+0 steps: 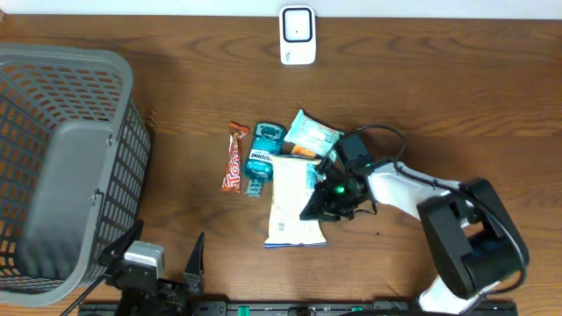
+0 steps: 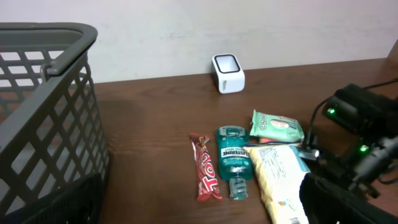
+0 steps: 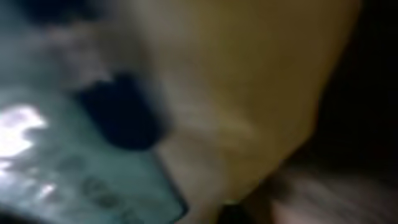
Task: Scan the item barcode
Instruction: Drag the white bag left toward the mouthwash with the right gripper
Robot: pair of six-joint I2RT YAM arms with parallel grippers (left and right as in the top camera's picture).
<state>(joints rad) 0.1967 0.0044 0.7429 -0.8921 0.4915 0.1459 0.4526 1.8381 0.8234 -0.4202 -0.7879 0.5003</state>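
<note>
left claw (image 1: 158, 256) gapes wide; right claw (image 1: 320, 204) pinched closed, its arm extended forward.

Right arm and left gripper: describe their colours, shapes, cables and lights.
The right arm has a white link between bulky black joint housings. A thin black cable loops above its wrist, and small green lights glow there. The left gripper has two tapered black fingers on either side of a silver-grey block.
</note>
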